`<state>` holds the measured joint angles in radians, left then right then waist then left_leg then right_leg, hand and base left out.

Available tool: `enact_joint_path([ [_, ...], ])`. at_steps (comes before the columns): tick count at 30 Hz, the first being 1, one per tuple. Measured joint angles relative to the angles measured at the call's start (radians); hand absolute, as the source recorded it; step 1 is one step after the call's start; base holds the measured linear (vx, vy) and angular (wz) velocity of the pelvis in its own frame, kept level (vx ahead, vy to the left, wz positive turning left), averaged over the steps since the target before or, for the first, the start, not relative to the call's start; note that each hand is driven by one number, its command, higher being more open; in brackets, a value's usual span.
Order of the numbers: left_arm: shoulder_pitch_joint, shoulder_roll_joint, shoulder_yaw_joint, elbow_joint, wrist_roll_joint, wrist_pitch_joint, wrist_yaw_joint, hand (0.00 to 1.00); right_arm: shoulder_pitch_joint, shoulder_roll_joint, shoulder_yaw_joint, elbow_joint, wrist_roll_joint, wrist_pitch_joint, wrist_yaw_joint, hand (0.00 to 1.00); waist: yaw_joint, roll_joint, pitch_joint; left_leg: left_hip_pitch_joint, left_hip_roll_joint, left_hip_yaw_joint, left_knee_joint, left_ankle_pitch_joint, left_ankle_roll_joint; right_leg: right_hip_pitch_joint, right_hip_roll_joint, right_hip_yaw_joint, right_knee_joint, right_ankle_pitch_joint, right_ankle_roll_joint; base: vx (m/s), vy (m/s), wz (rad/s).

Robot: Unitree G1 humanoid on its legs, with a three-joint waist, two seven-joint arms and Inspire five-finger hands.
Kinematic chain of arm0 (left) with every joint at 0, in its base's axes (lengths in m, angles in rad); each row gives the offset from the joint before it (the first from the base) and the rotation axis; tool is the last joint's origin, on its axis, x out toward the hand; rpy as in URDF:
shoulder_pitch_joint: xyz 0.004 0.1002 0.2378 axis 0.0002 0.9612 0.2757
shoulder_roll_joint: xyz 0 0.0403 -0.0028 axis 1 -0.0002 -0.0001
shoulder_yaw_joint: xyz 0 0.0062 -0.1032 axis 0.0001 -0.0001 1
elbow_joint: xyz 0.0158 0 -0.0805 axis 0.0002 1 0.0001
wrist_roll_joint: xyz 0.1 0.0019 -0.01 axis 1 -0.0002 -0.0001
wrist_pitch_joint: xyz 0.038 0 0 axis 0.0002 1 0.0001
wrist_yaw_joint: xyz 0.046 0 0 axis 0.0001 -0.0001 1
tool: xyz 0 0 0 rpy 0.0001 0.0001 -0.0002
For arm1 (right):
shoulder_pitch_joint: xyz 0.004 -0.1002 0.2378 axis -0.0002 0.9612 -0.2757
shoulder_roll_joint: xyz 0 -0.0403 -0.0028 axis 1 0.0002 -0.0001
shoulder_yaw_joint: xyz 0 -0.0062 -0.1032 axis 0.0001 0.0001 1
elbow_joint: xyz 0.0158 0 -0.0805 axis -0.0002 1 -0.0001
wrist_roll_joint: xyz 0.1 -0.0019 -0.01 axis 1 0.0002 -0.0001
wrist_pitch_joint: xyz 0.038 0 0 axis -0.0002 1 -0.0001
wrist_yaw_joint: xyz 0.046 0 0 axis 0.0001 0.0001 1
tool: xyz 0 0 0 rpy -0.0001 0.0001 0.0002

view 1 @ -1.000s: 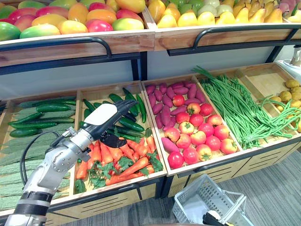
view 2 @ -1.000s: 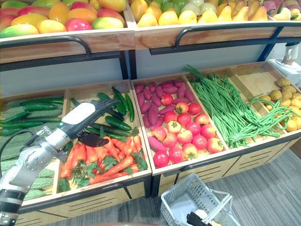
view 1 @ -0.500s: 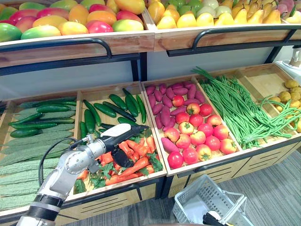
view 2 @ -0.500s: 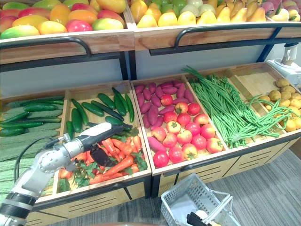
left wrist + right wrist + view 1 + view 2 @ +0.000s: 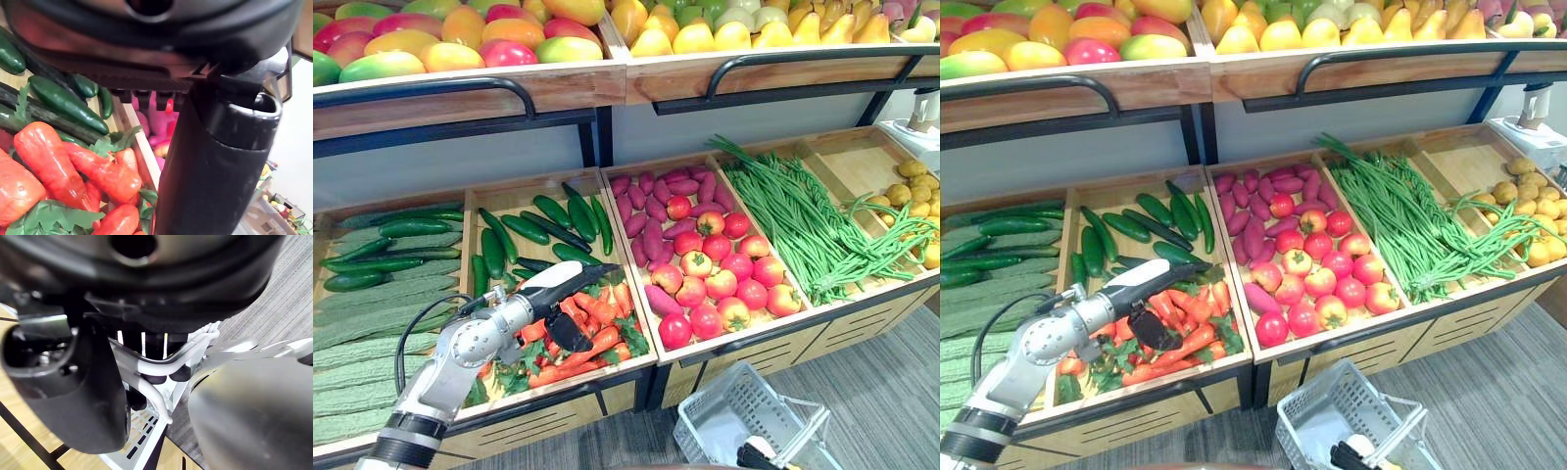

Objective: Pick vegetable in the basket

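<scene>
Left hand (image 5: pixel 558 286): dark matt plastic fingers; smooth white cover on the back.
Carrots (image 5: pixel 49 161), beneath the left fingers: orange, smooth, slight sheen; leafy tops matt.
Cucumbers (image 5: pixel 66 103), just past the left fingertips: dark green, glossy skin.
Crate (image 5: pixel 514 192), around the left fingers: pale wood, matt, grain visible.
Tomatoes (image 5: pixel 720 284), off to the side of the left fingertips: red, glossy.
Rail (image 5: pixel 431 90), above the left fingers: black metal tube, satin finish.
Right hand (image 5: pixel 63 391): dark plastic, faint sheen.
Basket (image 5: pixel 724 416), handle inside the right fingers: white, smooth, plastic in look; slotted walls.
Floor (image 5: pixel 891 392), below the right fingers: grey carpet, matt, ribbed weave.
</scene>
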<state>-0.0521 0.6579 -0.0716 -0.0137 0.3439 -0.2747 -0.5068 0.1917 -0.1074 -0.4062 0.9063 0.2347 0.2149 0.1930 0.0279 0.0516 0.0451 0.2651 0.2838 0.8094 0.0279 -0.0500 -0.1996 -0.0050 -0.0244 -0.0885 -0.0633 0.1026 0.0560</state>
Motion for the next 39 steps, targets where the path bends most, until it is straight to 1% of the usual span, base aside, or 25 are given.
enact_joint_path([
  [9, 0.000, 0.000, 0.008, 0.079, 0.003, -0.009, 0.006, 1.00, 0.011, -0.008, 0.035, -0.052, -0.001, 0.001, 0.018, 0.00, -0.011, 0.006, 0.031, -0.002, 0.008, 0.020, 0.012, -0.003, -0.004, -0.014, 0.010, 0.021, 0.002, 0.006, -0.006, -0.04, -0.010, -0.08],
  [14, 0.000, 0.000, 0.008, 0.086, 0.004, -0.007, 0.006, 1.00, 0.019, -0.008, 0.038, -0.087, -0.001, 0.001, 0.028, 0.00, -0.011, 0.007, 0.049, -0.006, 0.009, 0.031, 0.017, -0.003, -0.004, -0.029, 0.013, 0.035, 0.008, 0.006, -0.006, -0.02, -0.005, -0.08],
  [18, 0.000, -0.001, 0.010, 0.096, 0.005, 0.025, 0.006, 1.00, 0.019, -0.009, 0.057, -0.114, -0.001, -0.001, 0.036, 0.00, -0.024, 0.006, 0.075, -0.009, 0.009, 0.034, 0.025, -0.003, -0.003, -0.034, 0.013, 0.043, 0.009, 0.006, -0.006, -0.02, -0.007, -0.07],
  [21, -0.003, -0.001, 0.011, 0.131, 0.005, 0.051, 0.006, 1.00, 0.018, -0.012, 0.075, -0.139, 0.001, -0.003, 0.042, 0.00, -0.031, 0.005, 0.082, -0.034, 0.010, 0.038, 0.034, -0.003, -0.003, -0.066, 0.013, 0.054, 0.020, 0.007, -0.007, -0.01, -0.021, -0.08],
  [23, -0.005, -0.001, 0.011, 0.157, 0.005, 0.067, 0.007, 1.00, 0.017, -0.012, 0.078, -0.158, 0.001, -0.006, 0.046, 0.00, -0.033, 0.004, 0.103, -0.035, 0.013, 0.047, 0.043, -0.003, -0.003, -0.074, 0.015, 0.063, 0.029, 0.006, -0.007, 0.00, -0.030, -0.14],
  [26, -0.019, -0.001, 0.017, 0.197, 0.006, 0.071, 0.045, 1.00, 0.007, -0.013, 0.104, -0.187, 0.003, -0.015, 0.047, 0.00, -0.034, -0.002, 0.142, -0.045, 0.016, 0.059, 0.063, -0.006, 0.003, -0.096, 0.017, 0.079, 0.046, 0.005, -0.009, -0.01, -0.031, -0.15],
  [28, -0.024, -0.002, 0.028, 0.210, 0.006, 0.072, 0.072, 1.00, -0.004, -0.013, 0.120, -0.197, 0.003, -0.022, 0.048, 0.00, -0.036, -0.010, 0.151, -0.069, 0.019, 0.061, 0.076, -0.008, 0.004, -0.125, 0.017, 0.086, 0.059, 0.005, -0.009, -0.03, -0.042, -0.09],
  [29, -0.039, -0.005, 0.030, 0.216, 0.005, 0.072, 0.085, 1.00, -0.009, -0.013, 0.127, -0.208, 0.004, -0.025, 0.049, 0.00, -0.036, -0.011, 0.166, -0.075, 0.023, 0.061, 0.083, -0.011, 0.007, -0.132, 0.018, 0.087, 0.064, 0.005, -0.009, -0.03, -0.051, -0.05],
  [30, -0.046, -0.018, 0.047, 0.230, 0.005, 0.073, 0.096, 1.00, -0.019, -0.016, 0.141, -0.219, 0.007, -0.030, 0.049, 0.00, -0.036, -0.012, 0.185, -0.074, 0.025, 0.061, 0.087, -0.012, 0.007, -0.134, 0.020, 0.090, 0.068, 0.005, -0.010, -0.02, -0.048, -0.04],
  [31, -0.049, -0.026, 0.051, 0.237, 0.005, 0.071, 0.103, 1.00, -0.021, -0.018, 0.148, -0.224, 0.009, -0.030, 0.049, 0.00, -0.036, -0.013, 0.191, -0.075, 0.026, 0.061, 0.089, -0.013, 0.008, -0.135, 0.021, 0.092, 0.069, 0.005, -0.010, -0.02, -0.034, -0.06],
  [34, -0.051, -0.055, 0.071, 0.236, 0.021, 0.064, 0.148, 1.00, -0.027, -0.021, 0.167, -0.248, 0.032, -0.031, 0.049, 0.00, -0.035, -0.016, 0.203, -0.107, 0.028, 0.061, 0.103, -0.020, 0.012, -0.169, 0.020, 0.096, 0.077, 0.008, -0.014, -0.03, -0.028, -0.02],
  [36, -0.051, -0.078, 0.090, 0.240, 0.025, 0.064, 0.172, 1.00, -0.030, -0.021, 0.175, -0.259, 0.042, -0.032, 0.048, 0.00, -0.035, -0.018, 0.218, -0.108, 0.028, 0.061, 0.104, -0.021, 0.012, -0.171, 0.021, 0.099, 0.077, 0.011, -0.016, -0.03, -0.024, -0.03],
  [39, -0.050, -0.123, 0.113, 0.267, 0.057, 0.044, 0.234, 1.00, -0.033, -0.022, 0.193, -0.267, 0.043, -0.037, 0.046, 0.00, -0.034, -0.024, 0.227, -0.115, 0.029, 0.061, 0.108, -0.028, 0.010, -0.185, 0.024, 0.107, 0.079, 0.017, -0.016, -0.04, -0.018, -0.08],
])
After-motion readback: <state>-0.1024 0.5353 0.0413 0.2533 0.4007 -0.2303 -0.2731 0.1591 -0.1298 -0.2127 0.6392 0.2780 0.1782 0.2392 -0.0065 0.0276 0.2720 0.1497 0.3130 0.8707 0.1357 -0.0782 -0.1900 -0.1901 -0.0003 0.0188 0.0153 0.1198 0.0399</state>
